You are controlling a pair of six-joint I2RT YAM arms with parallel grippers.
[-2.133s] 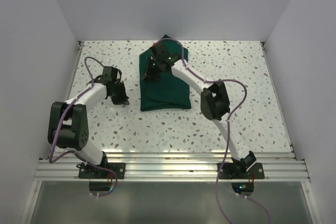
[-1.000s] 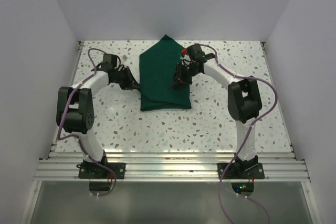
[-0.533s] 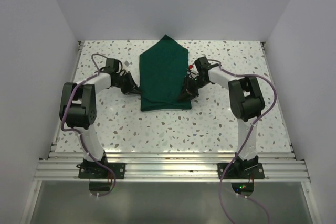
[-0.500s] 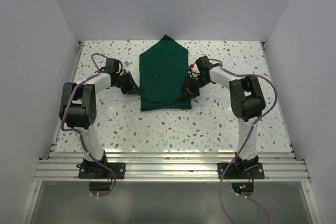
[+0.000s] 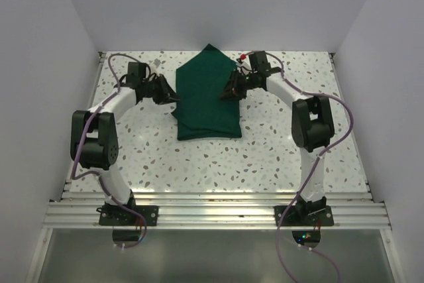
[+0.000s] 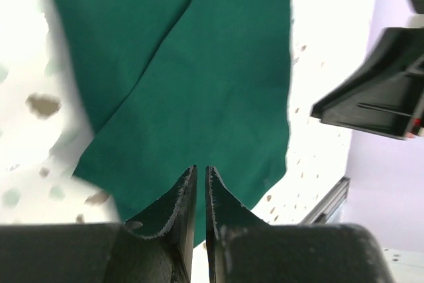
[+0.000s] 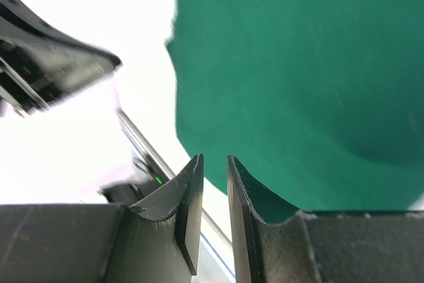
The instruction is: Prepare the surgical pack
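Observation:
The surgical pack shows only as a dark green drape point(image 5: 207, 107), folded into a bundle with a pointed far end, lying mid-table. Whatever it holds is hidden. My left gripper point(image 5: 173, 97) hovers at its left edge. In the left wrist view this gripper point(image 6: 201, 169) stands barely open, a thin slit with nothing in it, above the green cloth point(image 6: 199, 64). My right gripper point(image 5: 225, 94) hangs over the bundle's right side. Seen from its own wrist, the right gripper point(image 7: 214, 158) is open a little and empty, with the drape point(image 7: 298, 64) beyond it.
The speckled tabletop point(image 5: 298, 144) is walled in white at the left, back and right. An aluminium rail point(image 5: 212, 210) carrying both arm bases runs along the near edge. The right arm's black link point(image 6: 377, 91) shows beside the bundle in the left wrist view.
Both grippers have drawn back from the bundle's lower sides toward its far half. The left jaws have parted slightly, and the drape's lower left corner now bulges outward.

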